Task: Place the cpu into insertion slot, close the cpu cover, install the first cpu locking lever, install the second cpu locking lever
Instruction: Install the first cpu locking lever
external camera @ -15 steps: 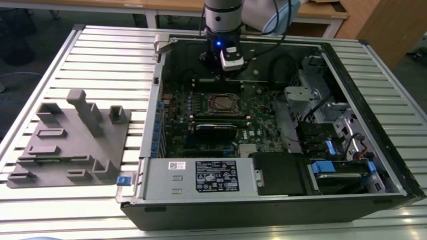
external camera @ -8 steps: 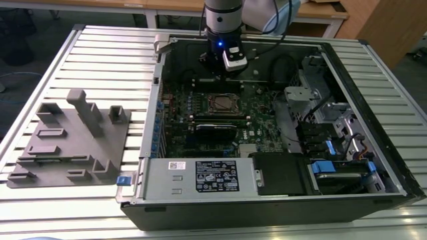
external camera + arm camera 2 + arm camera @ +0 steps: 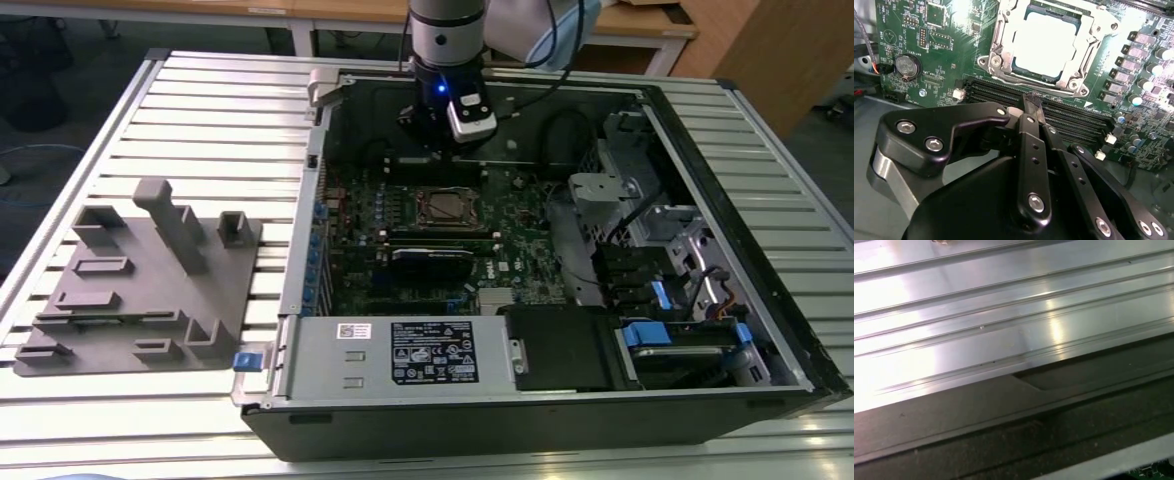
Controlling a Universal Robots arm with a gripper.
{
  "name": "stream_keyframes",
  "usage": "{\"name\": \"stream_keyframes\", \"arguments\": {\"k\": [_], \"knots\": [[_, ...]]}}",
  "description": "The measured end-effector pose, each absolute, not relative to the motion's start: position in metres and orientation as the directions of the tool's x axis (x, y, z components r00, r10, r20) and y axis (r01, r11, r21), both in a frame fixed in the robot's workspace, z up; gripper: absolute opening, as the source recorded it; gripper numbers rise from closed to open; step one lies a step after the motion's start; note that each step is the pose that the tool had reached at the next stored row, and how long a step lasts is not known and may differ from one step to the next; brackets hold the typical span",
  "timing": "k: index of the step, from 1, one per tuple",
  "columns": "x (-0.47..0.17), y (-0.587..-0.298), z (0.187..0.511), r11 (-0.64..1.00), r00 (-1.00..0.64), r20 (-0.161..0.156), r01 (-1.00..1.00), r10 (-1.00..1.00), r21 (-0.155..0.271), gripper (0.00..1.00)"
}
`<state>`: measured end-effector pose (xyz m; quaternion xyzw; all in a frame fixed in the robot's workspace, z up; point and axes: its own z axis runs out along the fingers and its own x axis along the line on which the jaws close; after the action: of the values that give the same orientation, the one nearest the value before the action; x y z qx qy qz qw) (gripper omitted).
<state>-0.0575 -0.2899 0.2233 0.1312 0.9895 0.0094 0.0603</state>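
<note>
Black claw (image 3: 1032, 102) pinched together, cpu (image 3: 1046, 42) seated under cpu cover (image 3: 1004, 37)

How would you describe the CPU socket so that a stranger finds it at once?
Look inside the open computer case, on the green motherboard. Near its middle lies the insertion slot, a square with a silvery metal rim, unlike the long narrow black memory slots beside it.

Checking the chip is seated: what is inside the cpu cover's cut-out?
In the second wrist view the cpu shows its pale metal top through the cpu cover. The insertion slot beneath is covered by both.
</note>
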Motion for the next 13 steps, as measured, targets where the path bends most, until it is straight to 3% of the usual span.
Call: {"name": "stream_keyframes", "arguments": {"k": [13], "knots": [[-0.058,-0.301,0.223,0.965,-0.958,-0.117,0.259,0.261,0.034,0.11]]}}
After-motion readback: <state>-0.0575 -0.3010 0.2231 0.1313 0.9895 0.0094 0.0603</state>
